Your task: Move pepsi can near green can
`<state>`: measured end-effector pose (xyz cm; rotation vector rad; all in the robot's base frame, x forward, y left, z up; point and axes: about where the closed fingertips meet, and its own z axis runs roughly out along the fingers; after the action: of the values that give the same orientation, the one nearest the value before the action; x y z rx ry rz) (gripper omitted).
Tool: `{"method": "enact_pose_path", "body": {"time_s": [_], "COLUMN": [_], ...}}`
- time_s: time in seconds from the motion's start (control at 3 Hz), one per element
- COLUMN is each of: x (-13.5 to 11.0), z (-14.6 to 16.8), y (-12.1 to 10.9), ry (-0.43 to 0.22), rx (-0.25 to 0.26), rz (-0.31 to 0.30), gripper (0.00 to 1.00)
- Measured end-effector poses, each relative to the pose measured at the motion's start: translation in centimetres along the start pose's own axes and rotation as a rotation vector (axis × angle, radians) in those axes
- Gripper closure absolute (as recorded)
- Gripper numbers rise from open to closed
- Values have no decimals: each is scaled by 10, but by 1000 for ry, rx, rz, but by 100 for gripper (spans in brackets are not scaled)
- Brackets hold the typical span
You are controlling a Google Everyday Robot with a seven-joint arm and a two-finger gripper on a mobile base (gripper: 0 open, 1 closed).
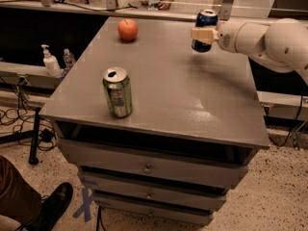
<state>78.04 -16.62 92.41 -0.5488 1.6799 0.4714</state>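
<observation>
One pepsi can (207,19), dark blue with a silver top, is upright over the far right of the grey table (192,105), clasped by the robot's gripper (204,34); a pale finger (201,34) crosses the can's front at mid-height, the jaws closed on the can; the can's base is clear of the tabletop.

One green can (117,91), green and silver with its top opened, stands upright near the table's front left edge, well apart from the pepsi can and from the gripper; one red apple (127,30) sits at the far left of the tabletop, across from the pepsi can.

The single white arm (269,40) enters from the right edge, its forearm held roughly level above the table's far right corner, the wrist pointing left toward the can.

Beneath the tabletop, stacked drawers (144,167) face the camera; on a lower ledge to the left stand two bottles, a white pump bottle (49,61) and a smaller clear bottle (69,58) just beside it; one dark shoe (53,206) shows at the lower left on the speckled floor, near a blue tape cross (86,203).
</observation>
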Motion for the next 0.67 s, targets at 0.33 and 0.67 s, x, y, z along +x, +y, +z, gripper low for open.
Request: {"method": "enact_pose_path", "body": {"time_s": [0.33,0.67], "x": [-19,-24], "z": [-31,-53], "y": [40,93], "ry": [-29,-45], "rx": [-76,-161], "rz": [16,32], "gripper": [100,100]}}
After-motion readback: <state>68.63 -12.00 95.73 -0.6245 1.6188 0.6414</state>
